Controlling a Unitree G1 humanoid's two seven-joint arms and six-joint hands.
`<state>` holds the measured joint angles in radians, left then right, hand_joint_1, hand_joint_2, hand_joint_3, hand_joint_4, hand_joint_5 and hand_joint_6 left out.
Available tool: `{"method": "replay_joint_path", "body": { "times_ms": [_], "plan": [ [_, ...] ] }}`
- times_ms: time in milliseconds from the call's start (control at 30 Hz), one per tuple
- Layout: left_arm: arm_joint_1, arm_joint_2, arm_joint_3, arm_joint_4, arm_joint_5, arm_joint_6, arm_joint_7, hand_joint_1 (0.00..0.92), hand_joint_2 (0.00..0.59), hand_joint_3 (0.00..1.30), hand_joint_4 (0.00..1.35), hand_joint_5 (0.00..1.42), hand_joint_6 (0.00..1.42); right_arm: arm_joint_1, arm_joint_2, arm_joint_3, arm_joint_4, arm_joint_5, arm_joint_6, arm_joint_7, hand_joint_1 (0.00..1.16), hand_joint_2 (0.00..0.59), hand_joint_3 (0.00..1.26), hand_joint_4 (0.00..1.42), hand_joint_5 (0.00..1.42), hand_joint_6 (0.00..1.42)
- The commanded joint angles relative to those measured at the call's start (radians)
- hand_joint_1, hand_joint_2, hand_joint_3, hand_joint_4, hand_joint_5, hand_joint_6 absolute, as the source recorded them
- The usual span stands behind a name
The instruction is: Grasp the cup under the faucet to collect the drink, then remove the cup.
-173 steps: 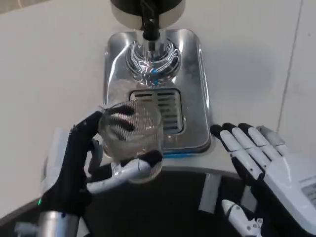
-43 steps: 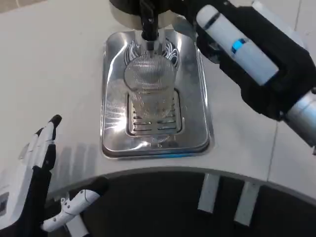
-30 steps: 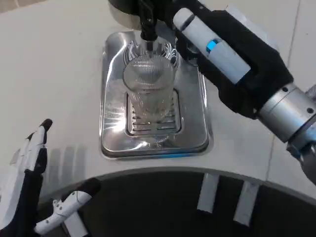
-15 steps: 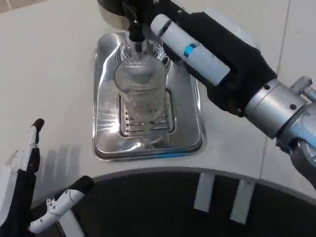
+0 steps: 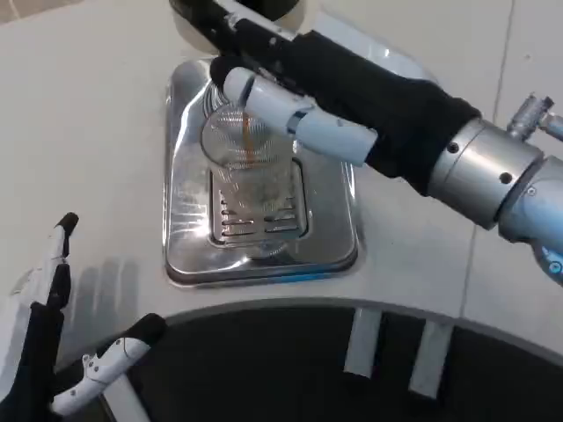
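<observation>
A clear ribbed cup [image 5: 249, 167] stands upright on the grate of the shiny steel drip tray [image 5: 186, 251]. A thin amber stream [image 5: 248, 141] runs down into it. My right hand [image 5: 303, 92] reaches in from the right and lies across the cup's top and the faucet, hiding the faucet. Its fingers stretch toward the dark dispenser base [image 5: 189, 10], and its white thumb crosses above the cup's rim. Whether it grips the faucet lever I cannot tell. My left hand [image 5: 44, 347] waits at the lower left, fingers spread, holding nothing, well away from the tray.
The white table's curved front edge [image 5: 264, 303] runs just below the tray, with dark floor under it. My right forearm [image 5: 501, 180] spans the upper right. Bare tabletop [image 5: 79, 132] lies left of the tray.
My right hand has slid further left and up over the faucet. An amber stream now falls into the cup. The left hand has opened and moved from the cup to the lower left.
</observation>
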<state>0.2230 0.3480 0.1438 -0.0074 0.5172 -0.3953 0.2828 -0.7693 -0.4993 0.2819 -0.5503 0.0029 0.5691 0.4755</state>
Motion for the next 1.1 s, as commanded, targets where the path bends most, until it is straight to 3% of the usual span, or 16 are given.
{"method": "replay_joint_path", "body": {
  "times_ms": [33, 133, 300, 433, 733, 933, 1100],
  "plan": [
    [0.016, 0.003, -0.001, 0.010, 0.000, -0.011, 0.014, 0.028, 0.060, 0.00, 0.00, 0.11, 0.11, -0.046, -0.033, 0.094, -0.014, -0.066, 0.019, 0.081, 0.00, 0.546, 0.00, 0.00, 0.00, 0.00],
    [0.015, 0.002, -0.003, 0.011, 0.003, -0.010, 0.017, 0.029, 0.060, 0.00, 0.00, 0.13, 0.13, -0.071, -0.055, 0.129, -0.026, -0.136, 0.029, 0.103, 0.00, 0.549, 0.00, 0.00, 0.00, 0.00],
    [-0.003, 0.007, -0.006, 0.023, 0.005, -0.011, 0.016, 0.024, 0.042, 0.00, 0.00, 0.13, 0.13, -0.076, -0.061, 0.145, -0.040, -0.195, 0.052, 0.130, 0.00, 0.568, 0.00, 0.00, 0.00, 0.00],
    [-0.049, 0.016, -0.013, 0.053, -0.007, -0.027, 0.007, 0.044, 0.036, 0.00, 0.00, 0.12, 0.13, -0.096, -0.057, 0.150, -0.043, -0.213, 0.088, 0.167, 0.00, 0.580, 0.01, 0.00, 0.00, 0.00],
    [-0.146, 0.015, -0.056, 0.088, -0.015, -0.052, -0.011, 0.074, 0.031, 0.00, 0.00, 0.11, 0.12, -0.093, -0.041, 0.147, -0.035, -0.252, 0.082, 0.178, 0.00, 0.586, 0.01, 0.00, 0.00, 0.00],
    [-0.199, 0.022, -0.097, 0.119, -0.005, -0.067, -0.021, 0.151, 0.024, 0.00, 0.00, 0.04, 0.07, -0.090, -0.028, 0.145, -0.037, -0.270, 0.088, 0.183, 0.00, 0.586, 0.00, 0.00, 0.00, 0.00],
    [-0.269, 0.061, -0.133, 0.153, -0.030, -0.068, -0.110, 0.217, 0.030, 0.00, 0.00, 0.00, 0.00, -0.088, -0.020, 0.144, -0.035, -0.272, 0.090, 0.194, 0.00, 0.586, 0.00, 0.00, 0.00, 0.00]
  ]
}}
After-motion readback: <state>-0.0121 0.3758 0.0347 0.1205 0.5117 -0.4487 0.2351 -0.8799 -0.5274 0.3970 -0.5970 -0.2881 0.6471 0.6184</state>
